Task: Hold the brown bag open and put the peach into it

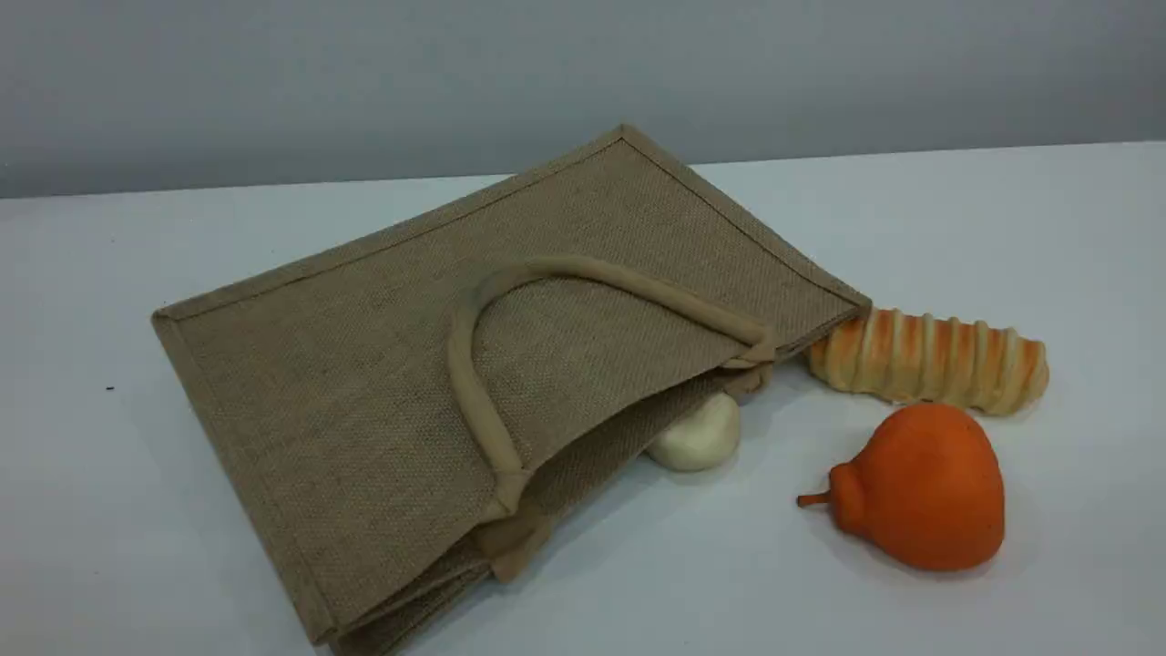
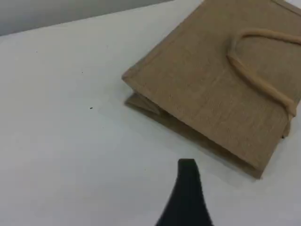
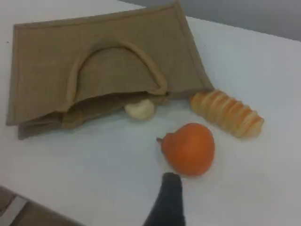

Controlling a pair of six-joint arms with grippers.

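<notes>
Currently bag [image 1: 364, 383] lay flat on table [image 1: 109, 510], mouth toward right front, handle [image 1: 469, 383] folded over top panel. Cannot tell where peach is. White lumpy ball [image 1: 697, 435] sat at bag mouth, touching lower edge. Orange fruit [image 1: 920, 487] stood near front right, stem toward bag. Striped bread roll [image 1: 929, 360] lay beyond orange fruit, end touching bag corner. Left tool [image 2: 187, 165] hovered above bare table beside bag, jaws closed, empty. Right tool [image 3: 171, 181] hovered just before orange fruit, jaws closed, empty.
</notes>
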